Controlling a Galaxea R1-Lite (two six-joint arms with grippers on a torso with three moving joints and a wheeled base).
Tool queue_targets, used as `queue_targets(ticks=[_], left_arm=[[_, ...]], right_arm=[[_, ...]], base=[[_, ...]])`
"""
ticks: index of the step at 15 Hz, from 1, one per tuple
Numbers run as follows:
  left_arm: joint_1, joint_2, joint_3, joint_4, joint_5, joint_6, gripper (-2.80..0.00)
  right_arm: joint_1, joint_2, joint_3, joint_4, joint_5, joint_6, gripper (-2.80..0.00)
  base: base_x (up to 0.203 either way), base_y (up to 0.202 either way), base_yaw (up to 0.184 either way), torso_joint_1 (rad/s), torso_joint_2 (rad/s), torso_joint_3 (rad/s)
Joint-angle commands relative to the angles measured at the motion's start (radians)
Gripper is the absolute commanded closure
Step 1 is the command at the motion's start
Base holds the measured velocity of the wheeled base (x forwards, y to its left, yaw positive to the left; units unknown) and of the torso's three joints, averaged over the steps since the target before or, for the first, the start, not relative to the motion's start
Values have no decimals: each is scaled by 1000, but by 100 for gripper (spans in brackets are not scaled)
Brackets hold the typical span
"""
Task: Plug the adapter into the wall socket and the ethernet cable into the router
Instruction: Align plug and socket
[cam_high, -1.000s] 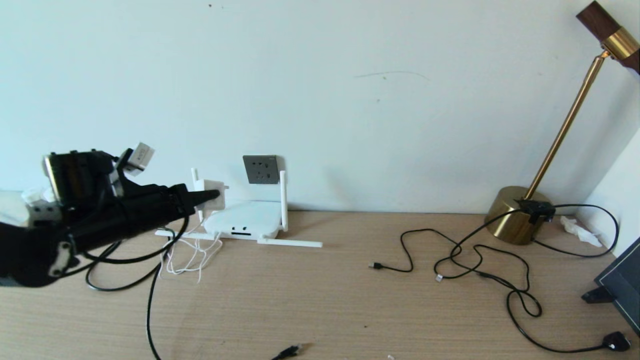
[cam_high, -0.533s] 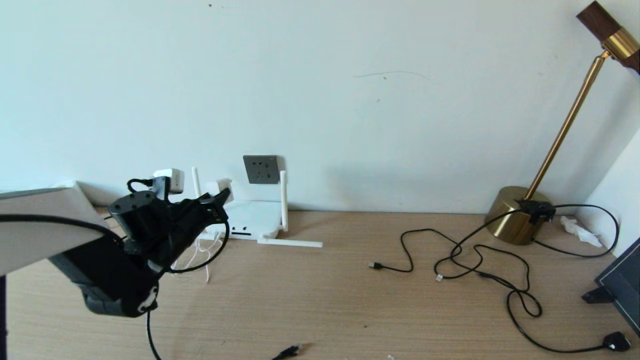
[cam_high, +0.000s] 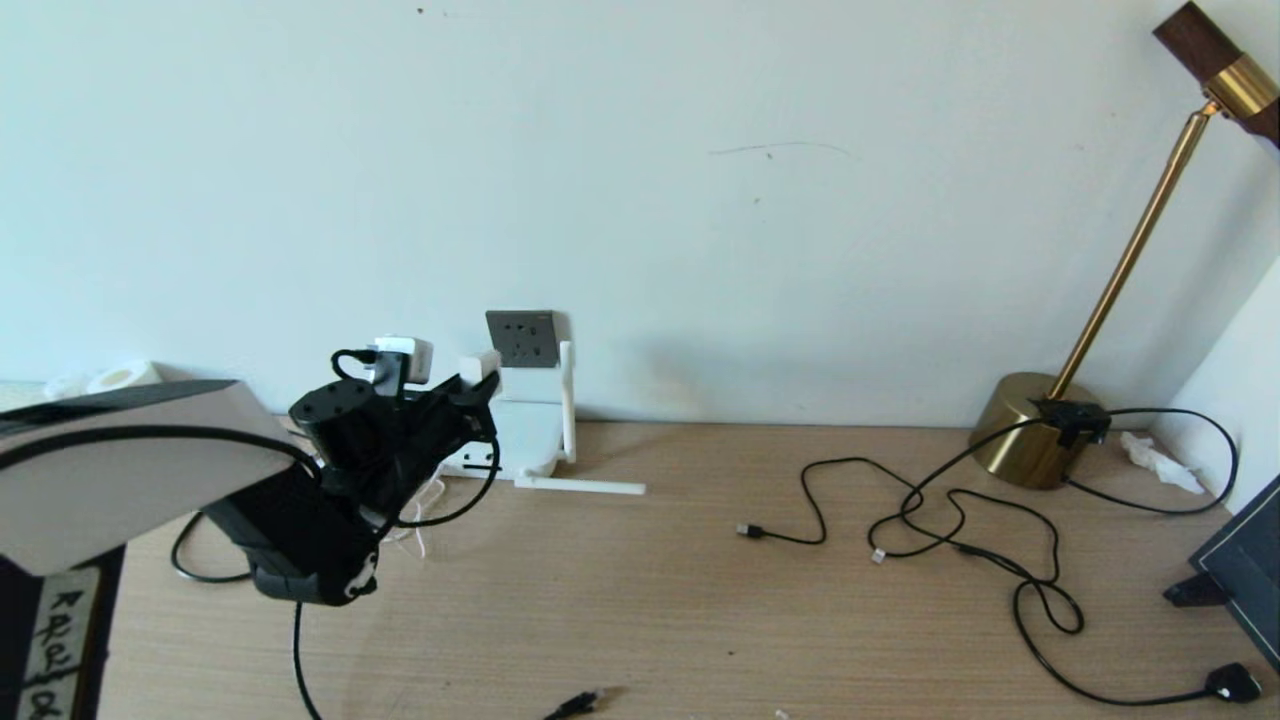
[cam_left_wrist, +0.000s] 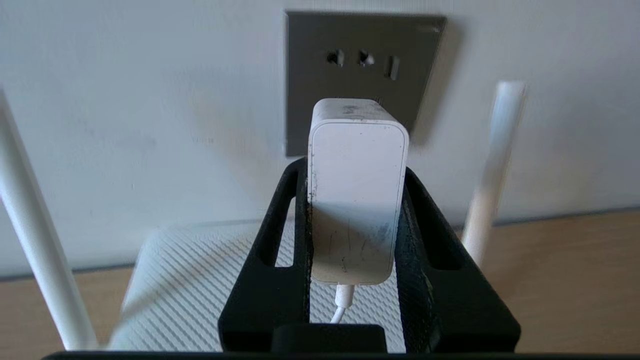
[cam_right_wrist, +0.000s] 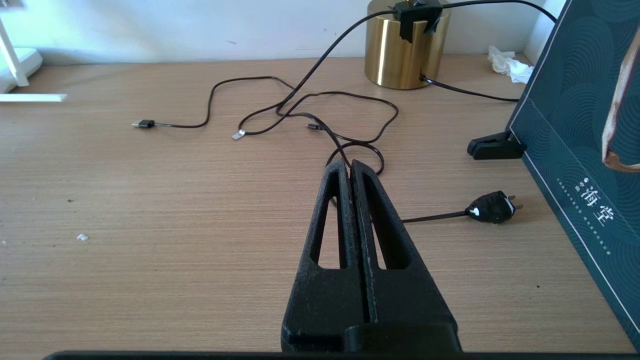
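Since a second ago the left gripper (cam_high: 480, 385) has swung from the router's left end toward the wall socket (cam_high: 521, 339), carrying the adapter (cam_high: 479, 365) with it.

In the head view the adapter hangs just beside the wall socket, low against its left edge and above the router, with the thin white cord (cam_high: 425, 500) trailing down to the desk. The ethernet cable's plug tip (cam_high: 578, 704) lies on the desk well in front of the wall socket, untouched. The left arm is far the nearer to the wall socket.

In the left wrist view the left gripper (cam_left_wrist: 357, 200) clamps the adapter (cam_left_wrist: 357, 190) between both fingers (cam_left_wrist: 425, 225), the block's long axis standing upright. The wall socket (cam_left_wrist: 362, 55) lies ahead; its visible pin holes sit higher than the adapter's front face, so the insertion probably calls for a lift before the push. Any gap between adapter and plate cannot be told.

In the right wrist view the right gripper (cam_right_wrist: 351, 167) is pressed shut on nothing, parked over the desk well apart from the wall socket, near the thin black USB cables (cam_right_wrist: 300, 115).
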Motion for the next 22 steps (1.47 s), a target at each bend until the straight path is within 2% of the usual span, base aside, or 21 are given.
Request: queue_targets(ticks=[1,8,10,18,22], left_arm=[[-8,48,-73,-8,21,7,0],[-50,112,-197,-8,54,10,0],[-50,139,-253,-8,95,17,0],[-93,142,-254,-8,209,28,0],[-91,124,-227,-8,225,26,0]], right_arm=[[0,0,0,0,0,0,0],[0,0,0,0,0,0,0],[0,0,0,0,0,0,0],[0,0,0,0,0,0,0],[0,0,0,0,0,0,0]], base=[[0,0,0,0,0,0],[0,0,0,0,0,0],[0,0,0,0,0,0],[0,0,0,0,0,0],[0,0,0,0,0,0]])
